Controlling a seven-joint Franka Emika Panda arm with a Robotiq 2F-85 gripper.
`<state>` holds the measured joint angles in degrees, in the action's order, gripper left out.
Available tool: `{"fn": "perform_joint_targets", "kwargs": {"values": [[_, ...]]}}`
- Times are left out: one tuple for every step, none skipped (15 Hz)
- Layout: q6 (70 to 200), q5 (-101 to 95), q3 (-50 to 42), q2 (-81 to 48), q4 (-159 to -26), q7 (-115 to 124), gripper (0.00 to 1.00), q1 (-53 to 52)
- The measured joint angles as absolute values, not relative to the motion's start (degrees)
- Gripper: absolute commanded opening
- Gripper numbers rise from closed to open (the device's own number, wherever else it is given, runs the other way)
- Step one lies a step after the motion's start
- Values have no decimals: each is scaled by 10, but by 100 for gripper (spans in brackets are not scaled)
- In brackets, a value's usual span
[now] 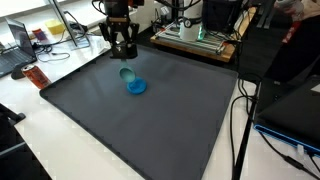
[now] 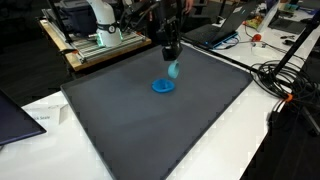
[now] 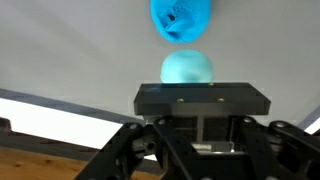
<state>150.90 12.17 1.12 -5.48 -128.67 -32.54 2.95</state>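
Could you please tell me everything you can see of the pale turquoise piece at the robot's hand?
The pale turquoise piece is small, rounded and smooth, probably plastic; its exact shape is too blurred to tell. It hangs just under the shut hand, which seems to grip its top, above the gray mat. Below it a darker blue dish lies on the mat; the two do not touch.

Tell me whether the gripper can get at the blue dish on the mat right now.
Probably yes for reaching: the gripper hangs just above the blue dish, with only the piece it holds between them. But it is shut on a pale teal piece, so grasping the dish looks blocked.
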Motion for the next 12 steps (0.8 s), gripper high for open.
{"fn": "perform_joint_targets", "kwargs": {"values": [[1518, 126, 11, -62, -1287, -325, 23, 30], [1526, 129, 11, -70, -1286, -325, 23, 30], [1532, 130, 12, -79, -1286, -324, 23, 30], [1536, 130, 12, -87, -1284, -321, 23, 30], [1540, 130, 13, -95, -1282, -318, 23, 30], [1544, 130, 14, -103, -1279, -314, 23, 30], [1549, 130, 16, -111, -1277, -309, 23, 30], [1555, 130, 17, -117, -1273, -303, 23, 30], [1561, 130, 19, -123, -1271, -295, 23, 30], [1567, 128, 20, -128, -1268, -288, 23, 30], [1573, 122, 21, -134, -1266, -276, 23, 30], [1578, 117, 21, -139, -1263, -265, 23, 30]]}}
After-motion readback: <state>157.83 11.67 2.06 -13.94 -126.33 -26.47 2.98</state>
